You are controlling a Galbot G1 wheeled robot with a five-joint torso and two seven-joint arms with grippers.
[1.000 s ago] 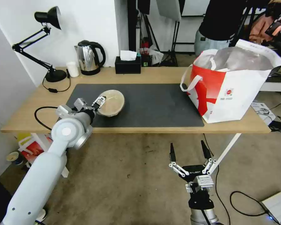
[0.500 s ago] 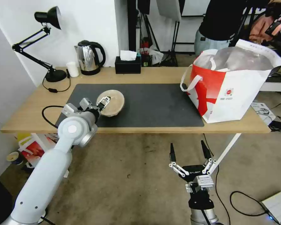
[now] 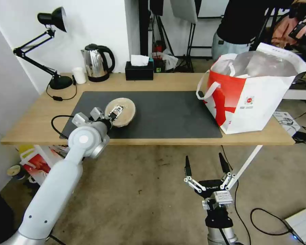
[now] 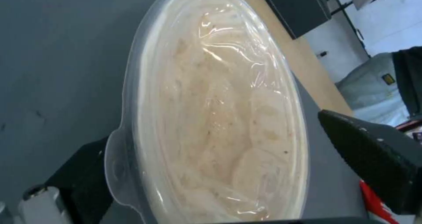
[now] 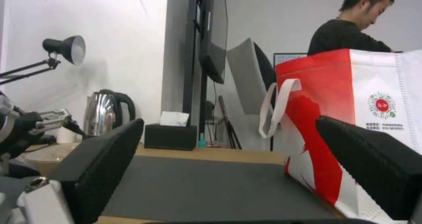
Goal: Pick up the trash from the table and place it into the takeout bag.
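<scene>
A shallow tan bowl (image 3: pixel 127 109) with a clear lid sits on the left part of the dark grey mat (image 3: pixel 166 112) on the table (image 3: pixel 30 126). My left gripper (image 3: pixel 116 111) is open at the bowl's near-left rim. In the left wrist view the bowl (image 4: pixel 220 112) lies between the spread fingers (image 4: pixel 374 158), which do not press on it. The takeout bag (image 3: pixel 258 98) stands open at the table's right end, foil lining showing; it also appears in the right wrist view as the bag (image 5: pixel 351 112). My right gripper (image 3: pixel 204 166) waits open below the table's front edge.
Along the back edge stand a black desk lamp (image 3: pixel 54 80), a small white cup (image 3: pixel 79 75), a steel kettle (image 3: pixel 97 63) and a black tissue box (image 3: pixel 139 70). A black cable (image 3: pixel 46 126) loops over the table's left front. A person stands behind the bag.
My left arm has moved right and forward, bringing the open gripper from the bowl's left edge to over its rim. The bowl, the bag and the right arm have stayed put.
</scene>
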